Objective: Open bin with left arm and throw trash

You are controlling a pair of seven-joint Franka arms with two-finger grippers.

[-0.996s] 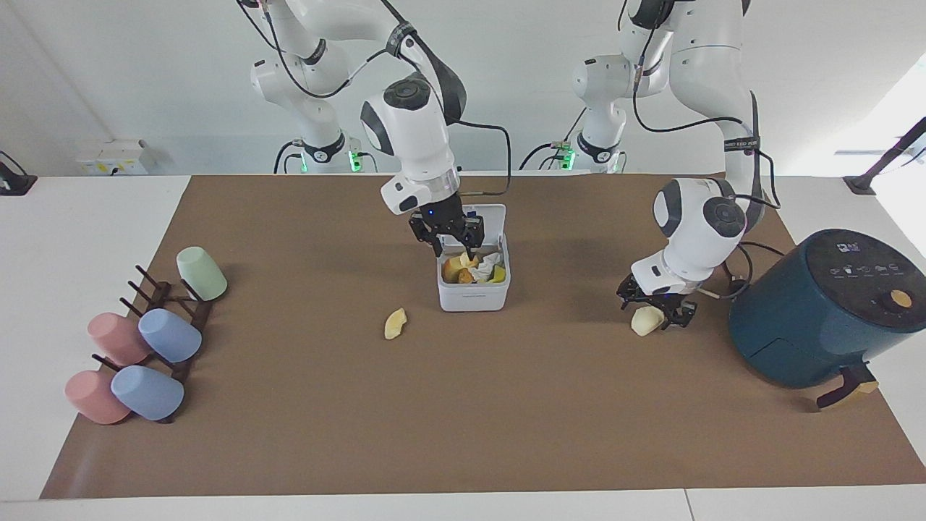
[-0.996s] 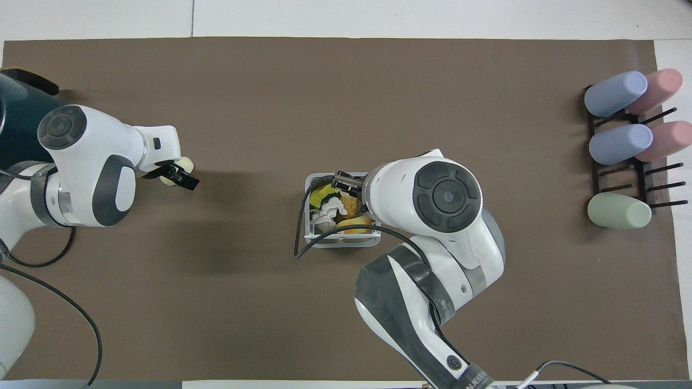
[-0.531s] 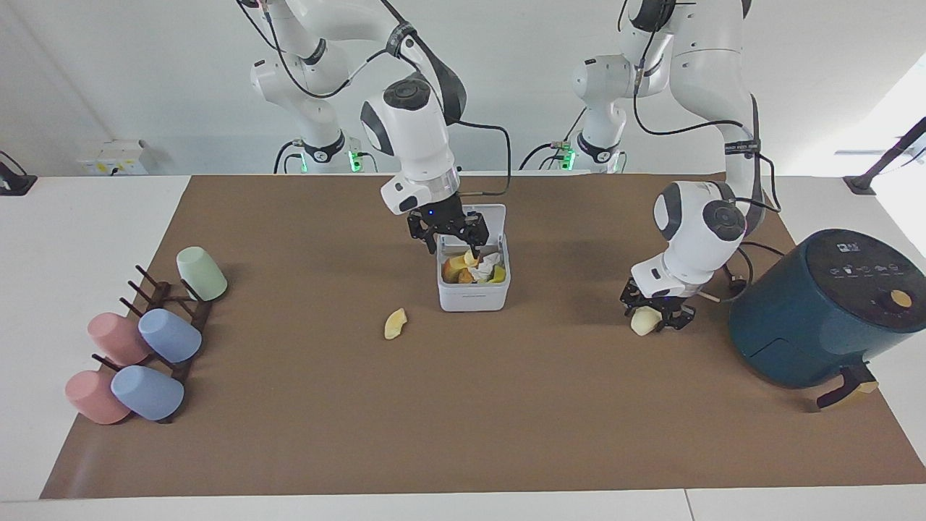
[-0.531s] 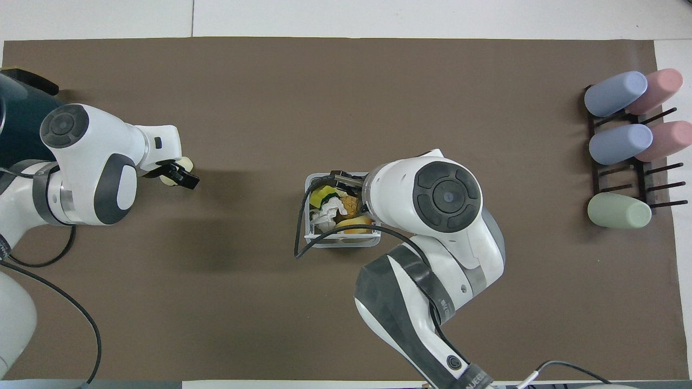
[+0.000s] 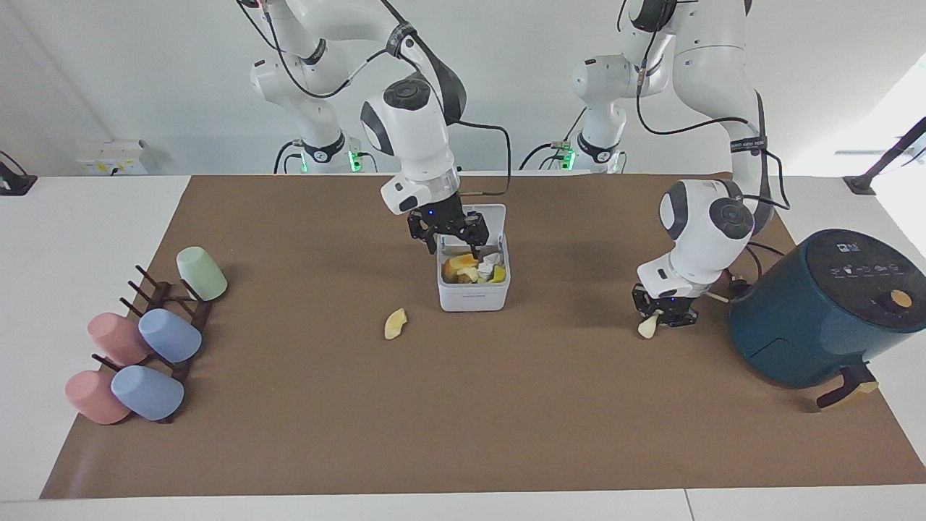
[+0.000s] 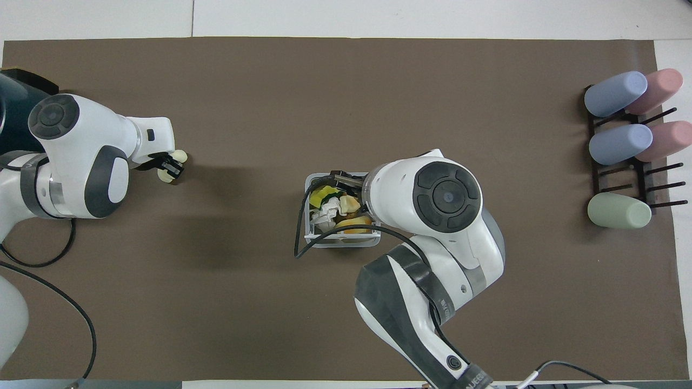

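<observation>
Trash scrap (image 5: 647,327) — now tool-gripped, upended

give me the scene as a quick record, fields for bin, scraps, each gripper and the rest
bin: lid up, holds trash
left gripper: shut on a scrap, down at the mat by the air fryer
right gripper: open, over the bin
loose scrap: on the mat, beside the bin toward the right arm's end
rest: cups on a rack
</observation>
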